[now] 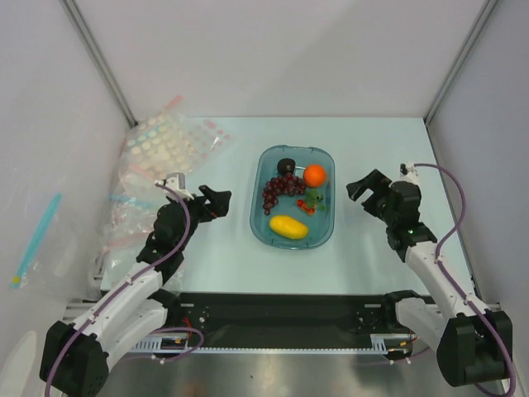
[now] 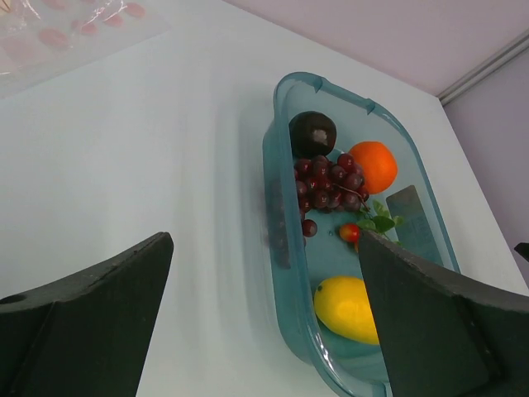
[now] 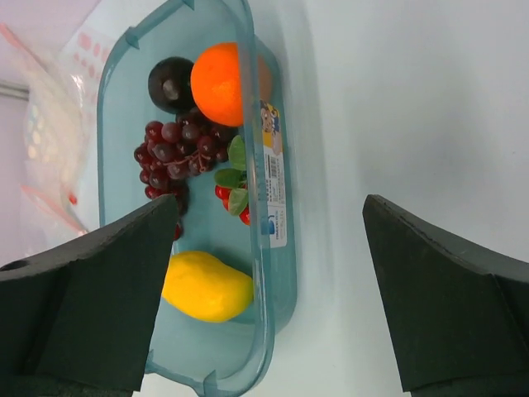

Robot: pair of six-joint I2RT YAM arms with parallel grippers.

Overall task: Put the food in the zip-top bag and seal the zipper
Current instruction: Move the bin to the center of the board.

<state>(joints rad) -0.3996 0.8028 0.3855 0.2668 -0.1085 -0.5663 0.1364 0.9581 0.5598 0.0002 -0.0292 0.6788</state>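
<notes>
- One teal oval plastic tray is recorded on the pale table, and five toy food pieces are counted inside it.
- At the tray's far end, one near-black round plum and one round orange fruit are noted side by side.
- One dark purple grape cluster is seen just nearer than the plum, and one small red-and-green bunch is seen by the tray's right wall.
- One yellow lemon-like piece is found at the tray's near end.
- The left two-finger gripper is held left of the tray and clear of it, with its fingers spread wide and nothing gripped.
- The right two-finger gripper is held right of the tray, likewise spread and gripping nothing.
- All five pieces are thus placed between the two grippers and touched by neither.
- A heap of clear plastic bags, some with pastel dots, is seen further left of the tray. The bags cannot be counted, and the plain zip-top bag cannot be told apart within the heap.
</notes>
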